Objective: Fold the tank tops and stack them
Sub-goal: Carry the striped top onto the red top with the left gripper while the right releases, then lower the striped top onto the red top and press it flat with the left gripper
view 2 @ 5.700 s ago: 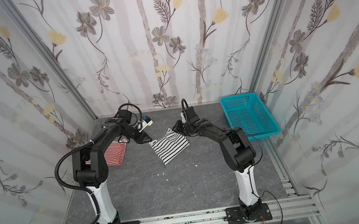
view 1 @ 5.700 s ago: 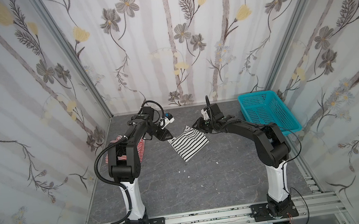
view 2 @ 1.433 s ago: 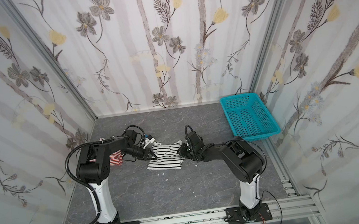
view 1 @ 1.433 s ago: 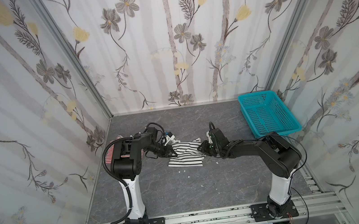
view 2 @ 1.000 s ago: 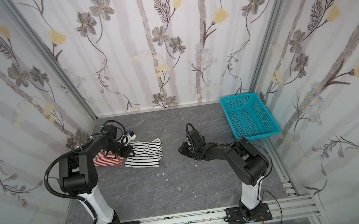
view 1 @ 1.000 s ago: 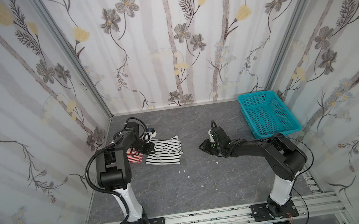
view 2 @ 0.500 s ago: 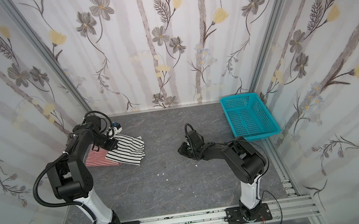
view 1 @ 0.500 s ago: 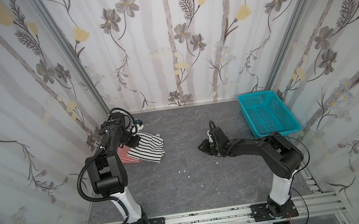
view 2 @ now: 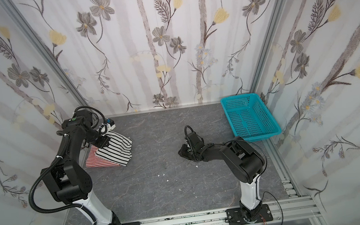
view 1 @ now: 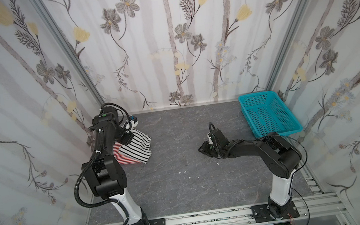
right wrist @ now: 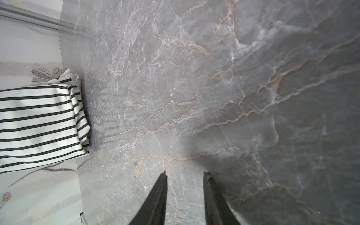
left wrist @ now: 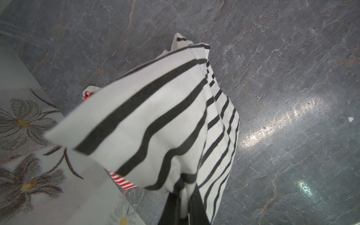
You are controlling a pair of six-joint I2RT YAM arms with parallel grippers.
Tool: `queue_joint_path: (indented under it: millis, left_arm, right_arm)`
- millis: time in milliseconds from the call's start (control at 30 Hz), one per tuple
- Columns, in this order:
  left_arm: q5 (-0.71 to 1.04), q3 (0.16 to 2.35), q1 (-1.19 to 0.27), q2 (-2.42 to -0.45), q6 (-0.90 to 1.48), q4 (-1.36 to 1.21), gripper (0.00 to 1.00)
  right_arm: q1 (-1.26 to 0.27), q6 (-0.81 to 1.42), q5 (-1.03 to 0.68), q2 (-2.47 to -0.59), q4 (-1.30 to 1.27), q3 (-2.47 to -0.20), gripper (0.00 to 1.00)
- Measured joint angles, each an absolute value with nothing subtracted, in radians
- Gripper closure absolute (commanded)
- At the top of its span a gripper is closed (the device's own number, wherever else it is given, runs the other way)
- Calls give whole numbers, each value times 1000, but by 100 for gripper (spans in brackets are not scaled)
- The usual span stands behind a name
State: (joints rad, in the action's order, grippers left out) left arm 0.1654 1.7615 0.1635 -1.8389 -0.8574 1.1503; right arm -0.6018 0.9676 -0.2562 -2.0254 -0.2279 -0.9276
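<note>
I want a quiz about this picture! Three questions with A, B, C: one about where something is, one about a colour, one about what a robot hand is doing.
1. Where on the table does the teal basket stand?
A. far right corner
B. near left corner
C. middle

2. Which stripes peek out under the black-and-white tank top?
A. green
B. red
C. blue

3. What is the left gripper doing?
A. open and empty
B. holding the basket
C. shut on the black-and-white tank top

Answers:
1 A, both top views show it at the far right.
2 B, the red-and-white tank top lies beneath.
3 C, the left wrist view shows striped cloth pinched in its jaws.
</note>
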Motion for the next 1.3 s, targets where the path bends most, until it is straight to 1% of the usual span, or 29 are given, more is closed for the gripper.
queue_joint_path:
  millis: [367,600,833,1000,1300]
  left_arm:
    - [151,1871,201,-1846,-892,1231,100]
    - [150,1935,257,-1881,-925,1271,100]
    - [176,1953,300,-1984,-958,1280,100]
    - [215,2022,335,-2083,-962,1277,100]
    - [228,2051,384,-2170,-944,1262,100]
  right_arm:
    - [-603,976,-256,-2028,-234,-928,67]
    - [-604,979,-257,-2032,-241,-928,67]
    - [-606,987,-260,-2039,-250,-935,67]
    - [-608,987,-258,-2036,-242,-934,67]
    - [-608,987,-256,-2027,-236,-924,67]
